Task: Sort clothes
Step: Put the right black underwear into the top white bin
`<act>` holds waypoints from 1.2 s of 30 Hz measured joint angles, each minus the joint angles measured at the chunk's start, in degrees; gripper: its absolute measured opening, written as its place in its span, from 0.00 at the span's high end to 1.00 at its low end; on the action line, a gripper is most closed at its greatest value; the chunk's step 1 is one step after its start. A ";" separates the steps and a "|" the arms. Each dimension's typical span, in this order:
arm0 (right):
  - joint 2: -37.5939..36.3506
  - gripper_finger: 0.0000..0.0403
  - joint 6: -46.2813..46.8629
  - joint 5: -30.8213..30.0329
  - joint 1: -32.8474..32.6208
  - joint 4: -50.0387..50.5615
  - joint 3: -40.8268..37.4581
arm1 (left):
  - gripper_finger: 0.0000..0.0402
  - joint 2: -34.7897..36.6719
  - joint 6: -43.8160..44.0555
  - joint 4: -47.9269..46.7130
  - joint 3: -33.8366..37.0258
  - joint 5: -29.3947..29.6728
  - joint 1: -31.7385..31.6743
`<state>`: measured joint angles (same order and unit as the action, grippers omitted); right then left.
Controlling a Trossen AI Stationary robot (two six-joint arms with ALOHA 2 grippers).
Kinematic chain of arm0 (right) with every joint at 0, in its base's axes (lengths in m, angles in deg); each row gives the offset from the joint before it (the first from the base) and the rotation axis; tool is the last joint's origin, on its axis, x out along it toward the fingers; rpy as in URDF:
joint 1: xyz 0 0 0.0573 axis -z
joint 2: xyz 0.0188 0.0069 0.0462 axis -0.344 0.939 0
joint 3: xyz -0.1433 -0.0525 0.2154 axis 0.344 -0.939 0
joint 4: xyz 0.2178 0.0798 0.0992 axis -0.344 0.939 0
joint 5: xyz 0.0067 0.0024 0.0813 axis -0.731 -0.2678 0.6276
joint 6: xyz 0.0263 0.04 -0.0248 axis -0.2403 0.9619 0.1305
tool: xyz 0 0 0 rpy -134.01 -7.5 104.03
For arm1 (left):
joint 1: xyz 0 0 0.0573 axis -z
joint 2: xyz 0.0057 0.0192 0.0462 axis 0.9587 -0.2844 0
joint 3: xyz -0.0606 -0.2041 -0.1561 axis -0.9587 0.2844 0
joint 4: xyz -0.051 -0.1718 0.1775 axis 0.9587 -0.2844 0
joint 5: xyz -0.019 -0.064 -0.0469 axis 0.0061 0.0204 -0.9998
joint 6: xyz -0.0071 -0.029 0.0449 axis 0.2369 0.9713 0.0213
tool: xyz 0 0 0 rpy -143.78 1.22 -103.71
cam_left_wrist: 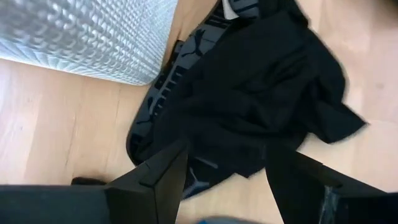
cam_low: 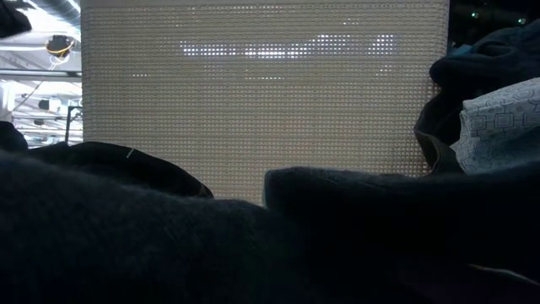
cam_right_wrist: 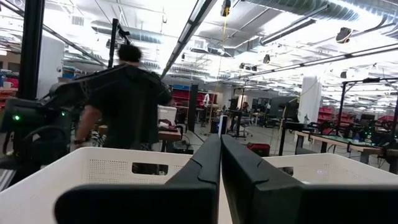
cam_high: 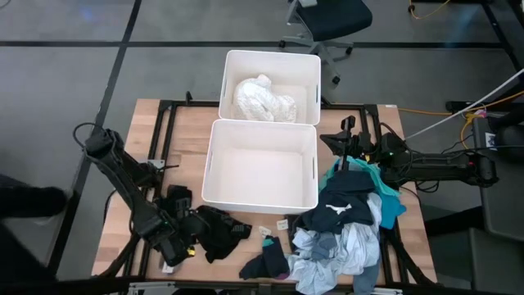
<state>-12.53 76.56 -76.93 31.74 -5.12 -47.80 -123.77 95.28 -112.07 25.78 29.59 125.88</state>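
Clothes [cam_high: 348, 225] heaped right of near bin [cam_high: 260, 168], blocking low view

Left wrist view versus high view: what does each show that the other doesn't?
Only the left wrist view shows the logo waistband under the black garment, between the open left claw. Only the high view shows the white clothes in the far bin, the mixed pile and the right claw. Both show the black garment and near bin.
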 joint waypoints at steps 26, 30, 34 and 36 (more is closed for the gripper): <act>0.00 0.96 -0.02 0.00 0.00 0.15 0.00 | 0.63 0.26 2.02 31.00 25.11 1.01 -0.33; 0.00 0.96 -0.02 0.00 0.00 0.27 0.00 | 0.80 0.20 1.86 31.04 24.82 0.20 -0.34; 0.00 0.96 -0.02 -0.01 0.00 0.35 0.00 | 0.95 0.33 -4.96 30.25 22.24 -3.00 -0.37; 0.00 0.96 -0.02 0.00 0.00 0.33 0.00 | 0.96 1.30 -8.70 29.09 20.61 -6.03 -0.33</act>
<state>-12.53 76.54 -76.93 31.74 -4.79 -47.80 -122.47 86.58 -82.98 46.39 23.56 125.55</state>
